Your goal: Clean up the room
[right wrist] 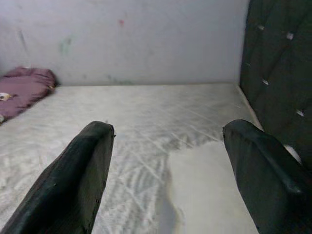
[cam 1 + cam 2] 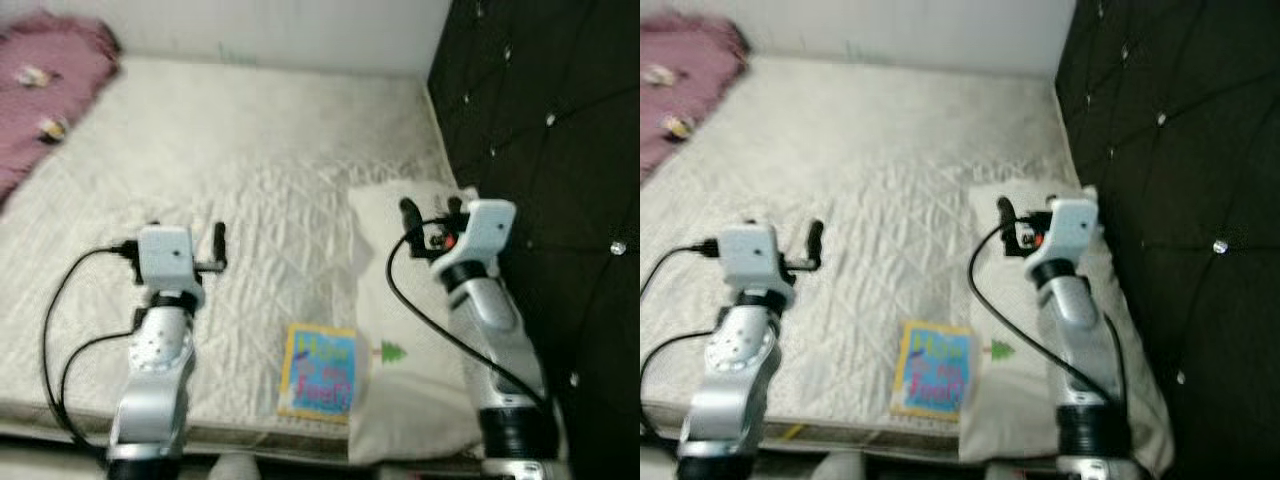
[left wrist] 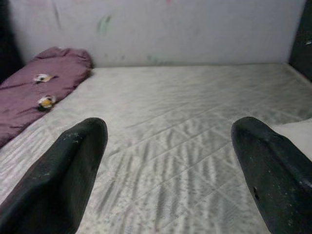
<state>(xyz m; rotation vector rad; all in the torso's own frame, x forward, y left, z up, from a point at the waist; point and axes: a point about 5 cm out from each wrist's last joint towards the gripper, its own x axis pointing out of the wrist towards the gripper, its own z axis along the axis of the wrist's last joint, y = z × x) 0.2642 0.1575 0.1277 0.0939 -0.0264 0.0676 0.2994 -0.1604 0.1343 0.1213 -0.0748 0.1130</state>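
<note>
A colourful children's book (image 2: 320, 372) lies flat on the white quilted mattress (image 2: 250, 190), near its front edge. Right beside the book is a white pillow (image 2: 415, 400) with a small green tree print (image 2: 390, 352). My left gripper (image 2: 190, 238) hovers over the mattress to the left of the book, open and holding nothing. Over the pillow's far end, my right gripper (image 2: 432, 212) is also open and empty. Each wrist view looks across the bed between two spread black fingers (image 3: 63, 170) (image 1: 73, 180).
A crumpled purple blanket (image 2: 45, 90) lies at the far left of the bed. A black tufted headboard (image 2: 540, 150) runs along the right side. A pale wall (image 2: 300, 30) closes off the far edge.
</note>
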